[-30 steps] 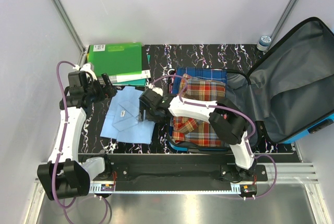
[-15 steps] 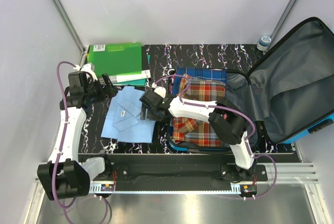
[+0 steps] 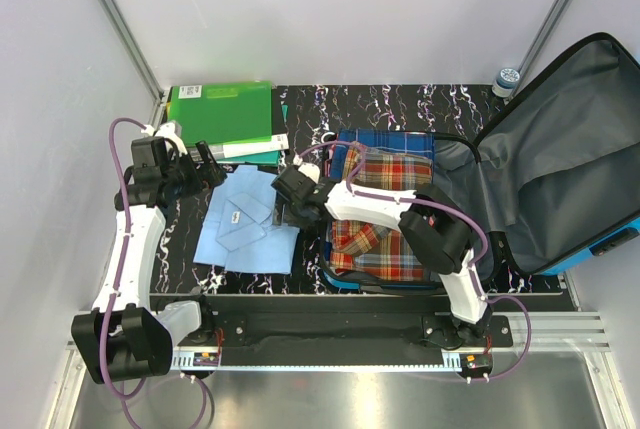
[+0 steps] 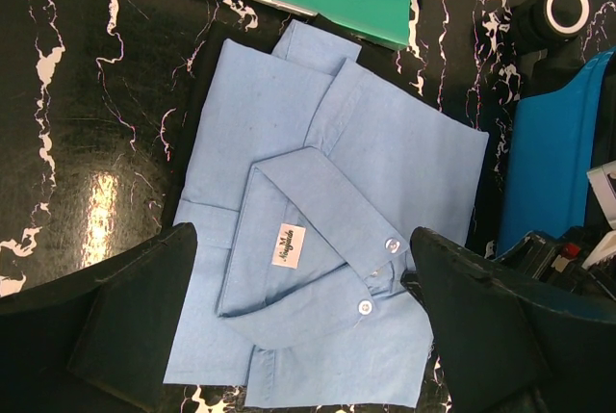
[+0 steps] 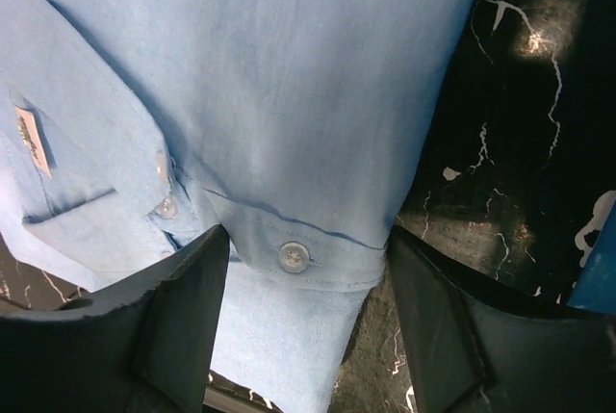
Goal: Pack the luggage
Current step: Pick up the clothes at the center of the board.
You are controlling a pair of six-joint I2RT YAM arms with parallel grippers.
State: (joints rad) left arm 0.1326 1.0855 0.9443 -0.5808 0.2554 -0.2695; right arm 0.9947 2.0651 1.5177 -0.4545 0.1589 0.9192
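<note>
My right gripper point(image 5: 308, 249) has slid to the shirt's point(image 5: 289, 95) edge, jaws narrowing but empty, left gripper point(image 4: 303, 233) wide and idle: a grasp of the shirt looks imminent.

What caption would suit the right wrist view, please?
Right claw, open, straddles the buttoned edge of the folded blue shirt.

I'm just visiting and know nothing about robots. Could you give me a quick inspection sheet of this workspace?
Surface: black marbled table.
Job's things: luggage open, plaid clothes inside; folded blue shirt on the table beside it.
Clutter: green folders, far left.
Hands: left hand open near the shirt; right hand open, straddling the shirt's edge.
Cables: purple cables loop along both arms.
Surroundings: white walls; small capped container, far right corner.
</note>
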